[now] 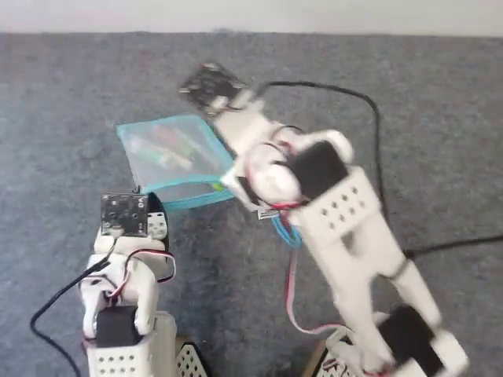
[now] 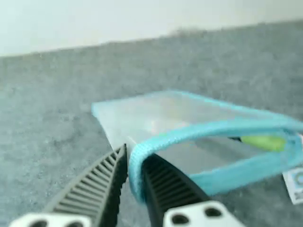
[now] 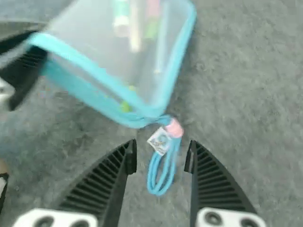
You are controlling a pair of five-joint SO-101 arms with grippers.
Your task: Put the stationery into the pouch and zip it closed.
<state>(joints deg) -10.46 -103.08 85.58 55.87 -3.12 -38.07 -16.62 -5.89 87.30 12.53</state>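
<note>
Clearly the pouch [image 1: 169,157] lies flat on the grey carpet [image 1: 393,118], with the stationery [image 3: 135,23] already inside it. The left gripper [image 2: 135,156] is closed on the blue zipper edge at one corner and pins it there. The right gripper [image 3: 161,146] has its fingers spread apart at the opposite corner and holds nothing. The blue pull loop [image 3: 161,172] hangs from that corner and lies below these spread fingers. Its long axis runs along the fingers, away from the pouch. So the right arm is the nearer one to the pull; I judge it needs first to come down to the loop, then close on it. Whether the zipper is shut, I cannot tell.
</note>
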